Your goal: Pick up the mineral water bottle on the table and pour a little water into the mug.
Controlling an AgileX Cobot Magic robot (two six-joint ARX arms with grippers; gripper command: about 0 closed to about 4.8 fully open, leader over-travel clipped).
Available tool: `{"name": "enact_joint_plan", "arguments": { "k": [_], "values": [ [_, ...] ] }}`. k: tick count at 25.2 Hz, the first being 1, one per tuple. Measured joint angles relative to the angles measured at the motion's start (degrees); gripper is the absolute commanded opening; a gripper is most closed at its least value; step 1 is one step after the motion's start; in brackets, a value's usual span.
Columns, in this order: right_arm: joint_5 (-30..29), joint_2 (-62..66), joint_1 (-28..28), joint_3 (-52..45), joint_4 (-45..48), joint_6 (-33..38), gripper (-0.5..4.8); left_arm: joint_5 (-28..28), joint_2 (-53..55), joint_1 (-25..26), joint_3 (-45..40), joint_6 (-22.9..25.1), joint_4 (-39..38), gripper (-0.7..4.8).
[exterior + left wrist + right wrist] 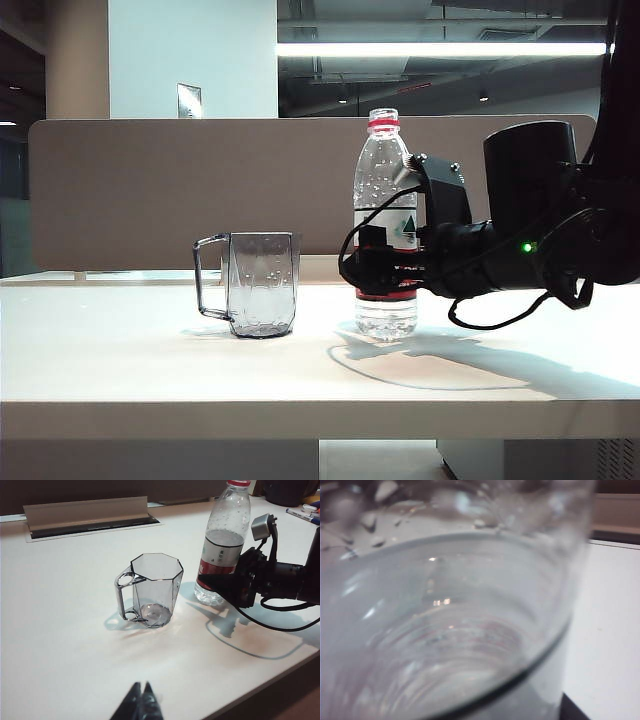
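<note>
The mineral water bottle (386, 225) stands upright on the table (150, 370), just beside the mug (260, 284) on the side away from the mug's handle, with a small gap between the two. The right gripper (385, 268) is level at the bottle's red-and-white label, its jaws spread wide on either side of the bottle and not visibly pressing it; the right wrist view is filled by the clear wall of the bottle and the water (445, 645) inside it. The left gripper (141, 705) hangs well apart from the mug, near the table's front edge, its dark fingertips nearly together and holding nothing. The mug looks empty, so pouring has not begun. The main risk, as I judge it, is the grasp itself: the bottle is tall, thin-walled and only part full, so an off-centre closing could push it sideways into the mug or tip it over. Squeezing soft plastic too hard could buckle it. Whether a cap is on is hard to tell: only the red neck ring and a pale top show. If it is open, a hard squeeze or quick tilt may spill water past the mug. The light mug could also slide if the bottle bumps it during the tilt.
</note>
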Motion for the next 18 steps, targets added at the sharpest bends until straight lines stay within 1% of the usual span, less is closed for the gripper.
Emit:
{"name": "enact_joint_plan", "arguments": {
  "k": [1, 3, 6, 13, 14, 16, 18],
  "values": [
    [0.26, 0.0, 0.0, 0.0, 0.0, 0.0, 3.6, 0.0, 0.0, 0.0, 0.0, 0.0, 0.0, -0.05],
    [0.09, 0.0, -0.07, 0.02, 0.02, -0.11, 3.41, 0.0, 0.0, 0.0, 0.0, 0.0, 0.0, -0.05],
    [0.09, 0.0, -0.04, 0.02, 0.02, -0.09, 2.99, 0.0, 0.0, 0.0, 0.0, 0.0, 0.0, -0.05],
    [1.16, 0.0, 0.09, 0.02, 0.02, -0.09, 2.88, 0.0, 0.0, 0.0, 0.0, 0.0, 0.0, -0.05],
    [1.16, 0.0, 0.09, 0.02, 0.02, -0.09, 2.71, 0.0, 0.0, 0.0, 0.0, 0.0, 0.0, -0.05],
    [1.18, 0.0, 0.09, 0.02, 0.02, -0.04, 2.17, 0.0, 0.0, 0.0, 0.0, 0.0, 0.0, -0.05],
    [1.33, 0.0, 0.09, 0.02, -0.02, -0.09, 2.07, 0.0, 0.0, 0.0, 0.0, 0.0, 0.0, -0.05]
  ]
}}
